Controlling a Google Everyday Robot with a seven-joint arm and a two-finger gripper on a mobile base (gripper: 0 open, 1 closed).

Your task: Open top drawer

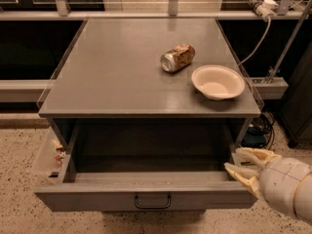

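The top drawer is pulled far out from under the grey cabinet top. Its flat grey front faces me, with a small black loop handle at centre. Its inside looks dark and empty. My gripper is at the drawer's right front corner, cream fingers spread apart, pointing left, holding nothing. It sits just off the drawer's right wall, and I cannot tell if it touches it. The lower drawers are out of view.
A can lies on its side on the cabinet top, beside a cream bowl. A clear side bin with small items hangs at the drawer's left. Cables and a power strip run at the right. Speckled floor lies below.
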